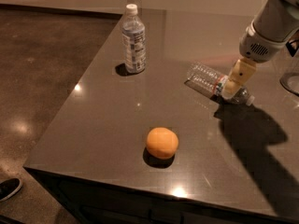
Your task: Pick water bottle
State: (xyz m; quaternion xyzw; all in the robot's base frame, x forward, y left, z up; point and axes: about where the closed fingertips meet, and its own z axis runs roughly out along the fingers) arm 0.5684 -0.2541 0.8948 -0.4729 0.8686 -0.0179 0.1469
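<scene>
The water bottle (205,78) is a small clear ribbed bottle with a red-orange label band. It lies on its side on the dark table (107,120), at the right, neck pointing right. My gripper (232,88) comes down from the upper right. Its pale yellow fingers (236,80) stand over the bottle's middle, at the label band, touching or nearly touching it.
A taller white-capped bottle (133,40) with a white-blue label stands upright at the back left. An orange (162,143) sits near the table's front edge. A dark round object (290,80) shows at the far right edge. The floor lies to the left.
</scene>
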